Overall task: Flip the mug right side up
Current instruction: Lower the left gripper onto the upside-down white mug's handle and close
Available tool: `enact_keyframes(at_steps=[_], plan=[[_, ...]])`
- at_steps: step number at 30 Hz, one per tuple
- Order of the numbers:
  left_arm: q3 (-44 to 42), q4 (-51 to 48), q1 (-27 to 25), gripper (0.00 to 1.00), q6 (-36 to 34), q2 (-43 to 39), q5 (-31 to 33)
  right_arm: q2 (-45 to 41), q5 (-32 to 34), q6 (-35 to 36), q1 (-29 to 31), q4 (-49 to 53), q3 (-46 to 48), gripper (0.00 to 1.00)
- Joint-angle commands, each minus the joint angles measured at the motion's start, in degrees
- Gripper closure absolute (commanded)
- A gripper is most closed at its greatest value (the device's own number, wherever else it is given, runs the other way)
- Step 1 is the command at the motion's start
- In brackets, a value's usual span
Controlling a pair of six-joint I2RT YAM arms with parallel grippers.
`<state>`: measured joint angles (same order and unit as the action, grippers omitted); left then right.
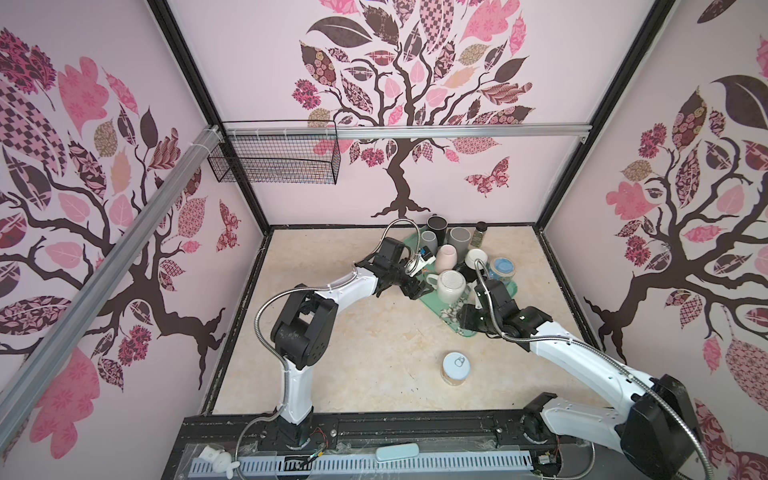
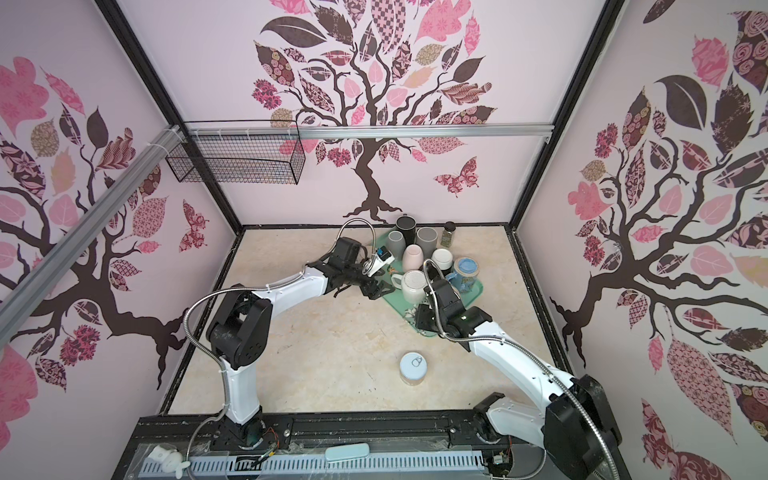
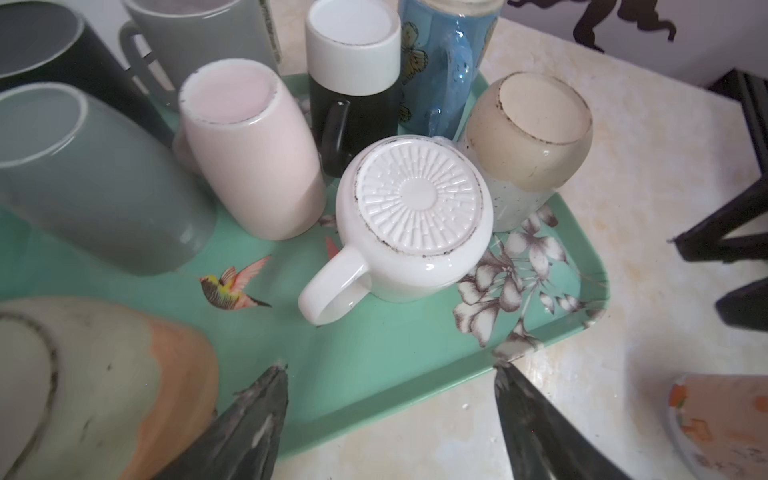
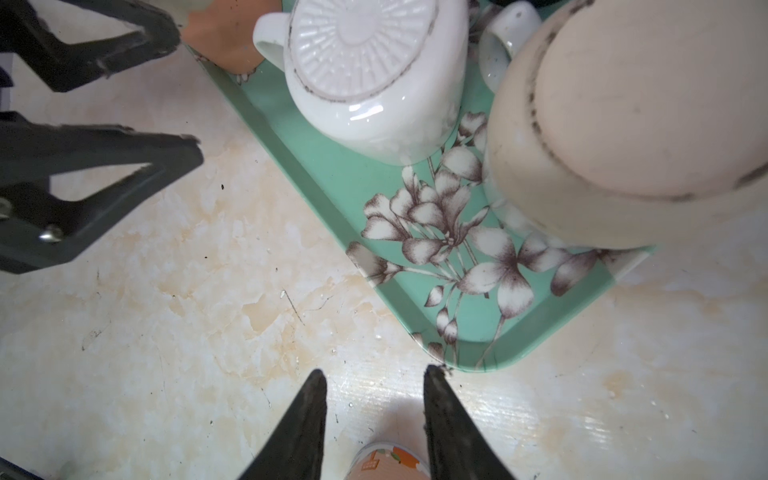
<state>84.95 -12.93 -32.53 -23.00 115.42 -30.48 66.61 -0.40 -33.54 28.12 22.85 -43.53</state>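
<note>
The white mug stands upside down on the green tray, beside the tray's edge. The left end effector is spread and empty over that edge. The right end effector, partly spread and empty, hovers above the bench.

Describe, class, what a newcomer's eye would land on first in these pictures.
First, upside-down mugs crowding the mint-green rectangular floral tray at the back of the table, foremost the white ceramic mug with a ribbed sunburst base. Then the left gripper and right gripper, both open and empty, at the tray's edges, and a lone pull-tab tin can further forward.
</note>
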Motion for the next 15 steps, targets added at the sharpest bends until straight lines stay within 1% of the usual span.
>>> enact_keyframes(at_steps=[1,7,12,15], plan=[[6.24,-5.68,-1.21,0.19,-10.16,3.38,-1.1,0.96,-2.35,2.27,-2.07,-2.65,-0.07,0.59],[12.69,-8.42,-1.4,0.19,-13.73,9.18,-0.34,1.93,-1.73,4.48,-2.64,-3.11,-0.97,0.59],[18.48,-11.16,-1.74,0.21,-15.23,13.06,-1.78,2.73,-0.07,5.76,-3.05,-2.14,-1.85,0.59],[20.24,-12.16,-2.44,0.21,-15.9,14.3,0.09,2.72,0.37,6.28,-3.46,-1.57,-2.1,0.58]])
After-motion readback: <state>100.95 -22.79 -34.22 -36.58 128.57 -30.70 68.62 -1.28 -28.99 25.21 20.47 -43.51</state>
